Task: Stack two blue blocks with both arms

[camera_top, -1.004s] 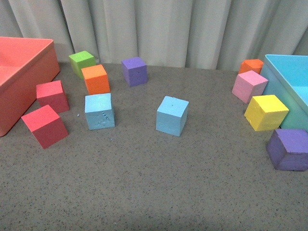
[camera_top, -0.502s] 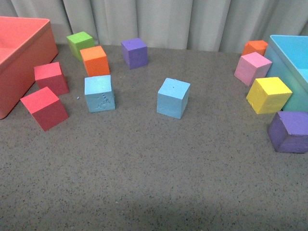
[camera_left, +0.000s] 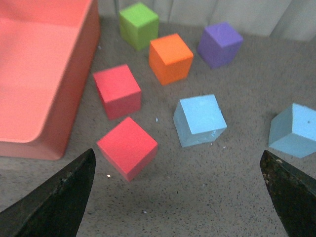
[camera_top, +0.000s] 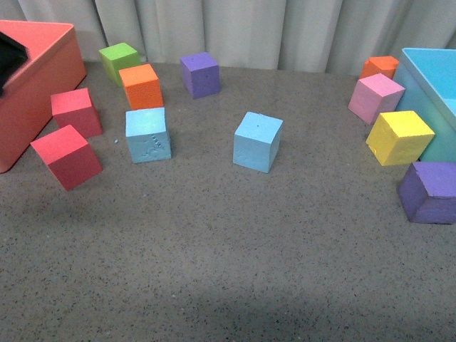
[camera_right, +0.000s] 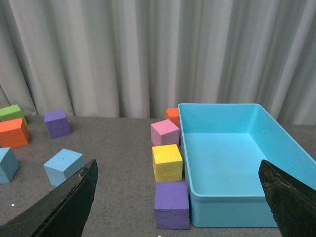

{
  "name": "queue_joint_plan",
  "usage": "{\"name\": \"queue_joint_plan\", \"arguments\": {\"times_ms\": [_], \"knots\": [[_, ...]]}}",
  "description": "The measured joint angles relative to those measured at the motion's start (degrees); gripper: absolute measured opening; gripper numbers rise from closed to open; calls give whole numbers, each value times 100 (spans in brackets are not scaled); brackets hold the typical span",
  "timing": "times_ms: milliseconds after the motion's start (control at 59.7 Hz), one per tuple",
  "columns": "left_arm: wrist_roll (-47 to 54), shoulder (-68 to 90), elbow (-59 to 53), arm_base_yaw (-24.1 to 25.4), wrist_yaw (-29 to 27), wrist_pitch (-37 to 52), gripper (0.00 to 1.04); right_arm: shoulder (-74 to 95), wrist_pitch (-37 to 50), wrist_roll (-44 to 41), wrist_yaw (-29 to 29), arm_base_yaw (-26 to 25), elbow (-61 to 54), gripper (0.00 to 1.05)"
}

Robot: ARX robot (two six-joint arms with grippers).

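Sitting well apart on the table (camera_top: pixel 214 271), the embossed blue block (camera_top: pixel 147 135) lies near two red cubes (camera_top: pixel 66 156) and the plain blue block (camera_top: pixel 257 141) stands near the middle, both upright and untouched. The left gripper (camera_left: pixel 177 163) hangs above them, jaws spread wide and released. The right gripper (camera_right: pixel 177 163) is equally wide and released, facing the bin (camera_right: pixel 276 148).

Matt black jaws — broad, tapering wedges with faintly speckled surfaces
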Motion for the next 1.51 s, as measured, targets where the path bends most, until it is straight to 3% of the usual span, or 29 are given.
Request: {"name": "queue_joint_plan", "arguments": {"times_ms": [368,502,720,871,1205,1256,1406,1507], "knots": [[-452,3510,3759,-634,-168,-2223,98,0,0,0,-2,0,0,95],[-474,4113,4369,-647,-376,-2627,98,0,0,0,0,0,0,95],[-807,4765,5215,-647,-122,-3550,98,0,0,0,-2,0,0,95],[-1032,5023,5528,-649,24,-3803,98,0,0,0,-2,0,0,95],[-1106,5657,6155,-649,-273,-4234,98,0,0,0,-2,0,0,95],[-1115,5718,6210,-645,-273,-4271,91,0,0,0,-2,0,0,95],[-1156,5753,6260,-664,-264,-4332,60,0,0,0,-2,0,0,95],[-1156,5663,6201,-728,-262,-4328,53,0,0,0,-2,0,0,95]]}}
